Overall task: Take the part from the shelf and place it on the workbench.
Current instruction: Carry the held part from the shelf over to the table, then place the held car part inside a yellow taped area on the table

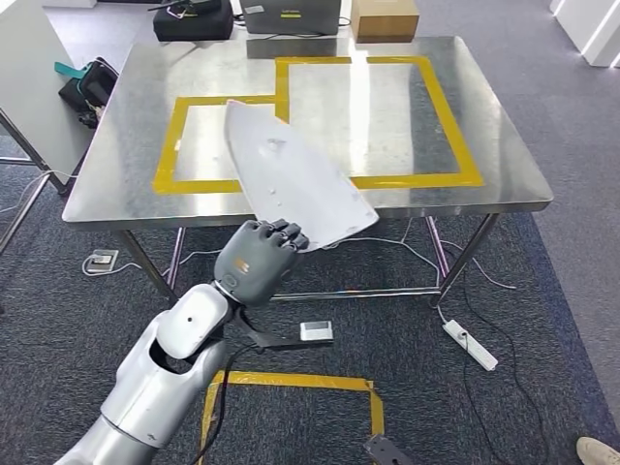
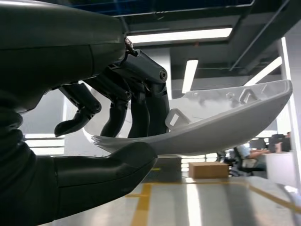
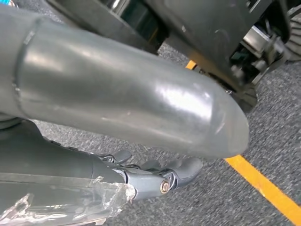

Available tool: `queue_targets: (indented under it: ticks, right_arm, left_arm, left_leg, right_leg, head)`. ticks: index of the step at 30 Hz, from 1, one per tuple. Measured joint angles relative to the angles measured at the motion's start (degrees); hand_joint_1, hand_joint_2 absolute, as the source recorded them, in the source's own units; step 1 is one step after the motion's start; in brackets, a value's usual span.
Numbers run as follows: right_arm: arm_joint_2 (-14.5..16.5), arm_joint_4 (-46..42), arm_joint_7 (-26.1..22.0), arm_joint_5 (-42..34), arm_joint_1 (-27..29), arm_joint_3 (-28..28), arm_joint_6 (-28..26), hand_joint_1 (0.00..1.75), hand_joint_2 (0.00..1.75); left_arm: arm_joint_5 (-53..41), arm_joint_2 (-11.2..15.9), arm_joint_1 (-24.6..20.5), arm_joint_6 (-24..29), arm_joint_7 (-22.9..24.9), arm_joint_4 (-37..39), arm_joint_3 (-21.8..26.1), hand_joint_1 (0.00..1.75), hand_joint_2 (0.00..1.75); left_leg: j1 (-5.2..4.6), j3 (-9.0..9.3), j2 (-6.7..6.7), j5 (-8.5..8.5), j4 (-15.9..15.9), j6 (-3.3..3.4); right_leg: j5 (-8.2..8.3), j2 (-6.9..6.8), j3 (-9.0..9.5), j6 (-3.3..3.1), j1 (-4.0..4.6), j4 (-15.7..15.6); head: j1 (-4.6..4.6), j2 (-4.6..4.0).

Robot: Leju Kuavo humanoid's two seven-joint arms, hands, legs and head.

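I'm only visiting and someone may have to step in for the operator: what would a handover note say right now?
Left hand: holds the white part by its near edge, thumb under and fingers on top, as the left wrist view shows.
Right hand: hangs low over the carpet with nothing in it, fingers loosely extended.
Part: in the air, tilted, over the near edge of the steel workbench, not resting on it.
Done: the part is already off the shelf and brought to the bench.
Left: lower it onto the benchtop, likely inside the yellow tape outline, then let go and draw the arm back.
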Motion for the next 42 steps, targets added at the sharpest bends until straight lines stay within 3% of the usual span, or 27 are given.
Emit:
queue_targets:
  ticks: [7, 19, 25, 28, 30, 33, 34, 35, 36, 38, 40, 42]
  right_arm:
    - [0.44, 0.01, -0.15, 0.1, -0.28, -0.81, 0.69, 0.0, 0.0]
    - [0.54, 0.01, -0.28, 0.01, 0.64, -3.46, 0.45, 0.0, 0.0]
    - [0.97, 0.01, -0.59, 0.52, 0.73, -4.66, 0.36, 0.0, 0.0]
    - [1.14, 0.01, -0.61, 0.73, 0.8, -5.1, 0.23, 0.0, 0.0]
    - [1.17, 0.01, -0.62, 0.79, 0.82, -5.4, 0.12, 0.0, 0.0]
    - [1.18, 0.01, -0.6, 0.82, 1.13, -5.84, 0.06, 0.0, 0.0]
    - [1.18, 0.01, -0.58, 0.84, 1.35, -5.93, 0.06, 0.0, 0.0]
    - [1.18, 0.01, -0.58, 0.87, 1.56, -5.98, 0.06, 0.0, 0.0]
    - [1.17, 0.01, -0.58, 0.92, 1.68, -6.0, 0.06, 0.0, 0.0]
    - [1.19, 0.02, -0.58, 1.02, 1.73, -6.05, 0.05, 0.0, 0.0]
    - [1.27, 0.07, -0.6, 1.13, 1.65, -6.21, 0.07, 0.0, 0.0]
    - [1.33, 0.09, -0.61, 1.35, 1.67, -6.46, 0.08, 0.0, 0.0]
  left_arm:
    - [3.97, -2.63, -5.22, -2.31, 2.54, 3.12, -4.14, 1.75, 1.75]
    - [4.89, -3.11, -9.41, -2.31, 6.03, 11.37, -2.04, 1.75, 1.75]
    - [4.79, -3.43, -9.83, -1.98, 7.65, 13.51, 1.32, 1.75, 1.75]
    - [4.69, -3.5, -9.82, -1.86, 8.25, 14.05, 2.97, 1.75, 1.75]
    - [4.67, -3.67, -9.86, -1.78, 8.56, 14.31, 3.91, 1.75, 1.75]
    - [4.57, -3.91, -9.75, -1.73, 8.74, 14.81, 4.85, 1.75, 1.75]
    - [4.55, -3.92, -9.6, -1.73, 8.74, 15.02, 5.0, 1.75, 1.75]
    - [4.52, -3.91, -9.42, -1.73, 8.74, 15.23, 5.15, 1.75, 1.75]
    - [4.43, -3.91, -9.3, -1.73, 8.76, 15.4, 5.34, 1.75, 1.75]
    - [4.14, -3.91, -9.22, -1.72, 8.85, 15.61, 5.81, 1.75, 1.75]
    - [3.75, -3.91, -9.31, -1.72, 9.05, 15.75, 6.16, 1.75, 1.75]
    - [3.42, -3.91, -9.26, -1.74, 9.2, 15.9, 6.4, 1.75, 1.75]
  left_leg:
    - [0.03, 0.02, 0.04, 0.1, 0.0, -0.01]
    - [-0.11, 0.0, 0.07, 0.01, 0.02, 0.1]
    - [-0.64, -0.01, 0.05, -0.38, 0.06, 0.77]
    - [-0.58, 0.44, -0.13, -0.65, -0.54, 1.63]
    - [-0.28, 1.12, -0.31, -0.73, -0.87, 2.14]
    - [-0.2, 1.43, -0.8, -0.89, -0.88, 2.27]
    - [-0.21, 1.5, -1.03, -1.0, -0.85, 2.2]
    - [-0.18, 1.64, -1.26, -1.14, -0.83, 2.05]
    - [-0.11, 1.85, -1.45, -1.32, -0.8, 1.82]
    - [0.07, 2.43, -1.68, -1.83, -0.72, 1.13]
    - [0.06, 2.53, -1.78, -2.18, -0.55, 0.39]
    - [0.01, 2.44, -1.82, -2.29, -0.44, -0.18]
  right_leg:
    - [0.03, 0.1, -0.05, 0.04, 0.04, 0.12]
    - [0.05, 0.1, -0.04, 0.11, -0.1, 0.08]
    - [0.01, 0.07, 0.05, 0.74, -0.6, -0.08]
    - [0.3, 0.25, 0.25, 1.54, -0.79, 0.54]
    - [-1.21, 1.36, -0.89, 1.62, -0.83, 3.02]
    - [-5.66, 2.93, -6.88, 1.42, -0.79, 13.26]
    - [-6.21, 3.06, -8.66, 1.47, -0.78, 15.76]
    - [-5.68, 3.09, -9.5, 1.49, -0.8, 16.22]
    - [-4.02, 3.09, -9.16, 1.49, -0.83, 14.35]
    - [0.41, 3.25, -6.27, 1.62, -0.95, 6.74]
    - [1.84, 3.57, -4.13, 1.04, -0.9, 1.62]
    - [1.4, 3.74, -3.74, -0.06, -0.7, 1.12]
  head:
    - [0.01, 0.0]
    - [0.01, 0.0]
    - [-0.01, 0.0]
    - [0.03, 0.0]
    - [0.23, 0.0]
    - [0.52, 0.0]
    - [0.56, 0.0]
    - [0.58, 0.0]
    - [0.58, 0.0]
    - [0.6, 0.0]
    - [0.63, 0.0]
    - [0.61, 0.0]
